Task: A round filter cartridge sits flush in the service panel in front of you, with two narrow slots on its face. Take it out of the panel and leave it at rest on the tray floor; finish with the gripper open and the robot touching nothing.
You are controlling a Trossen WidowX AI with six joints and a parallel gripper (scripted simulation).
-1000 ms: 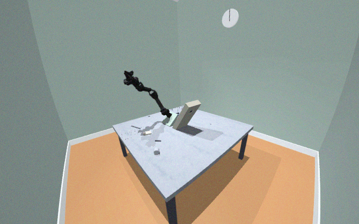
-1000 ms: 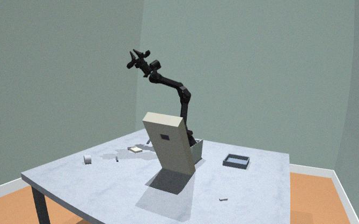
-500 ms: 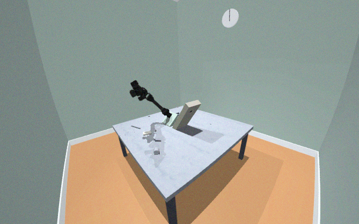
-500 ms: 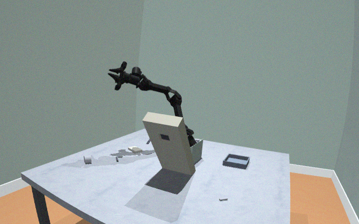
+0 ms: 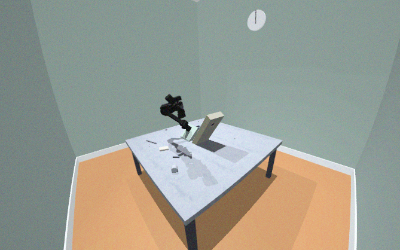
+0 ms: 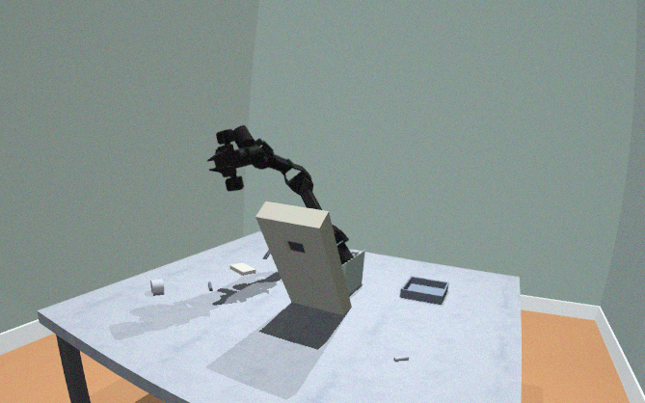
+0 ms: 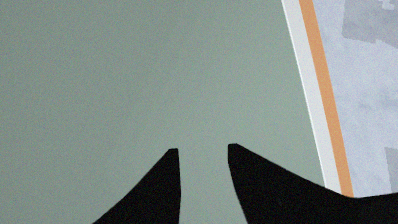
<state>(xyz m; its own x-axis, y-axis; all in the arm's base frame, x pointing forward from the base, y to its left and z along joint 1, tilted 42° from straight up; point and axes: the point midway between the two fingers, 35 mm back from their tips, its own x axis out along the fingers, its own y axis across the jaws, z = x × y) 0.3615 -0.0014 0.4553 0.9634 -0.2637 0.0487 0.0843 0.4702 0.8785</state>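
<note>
Since the filter cartridge shows in none of the views, best guess is it's still seated in the service panel (image 6: 309, 265), on the face turned toward the arm; the exterior view only gets the panel's back with a small dark rectangle on it

Handling, judgement only:
- flush fit, so no rim to pinch; the two narrow face slots are the only purchase
- probably rigid and light, likely a smooth shell, so it could slip once it's free of the bore
- take hold by putting one fingertip in each slot, then pull straight out along the panel's normal; the panel leans back, so the pull axis is tilted and a skewed pull may jam it

Gripper (image 6: 211, 166) hangs high above the panel's top edge, at about 11 o'clock from it in the exterior view, well apart. Fingers are drawn in to a narrow gap, only wall visible between them, grasping nothing

Tray (image 6: 422, 296) is at 3 o'clock from the panel, dark walls, pale floor, nothing seen in it

Desk (image 6: 465, 340) is pale grey, matte and mottled. Loose bits on it: white cylinder (image 6: 156, 286) and cream block (image 6: 242, 268) out at 9 o'clock, small peg (image 6: 400, 358) at 5 o'clock

Room: grey-green walls, orange floor (image 5: 108, 201), white skirting, round white disc (image 5: 256, 20) high on the wall
</note>
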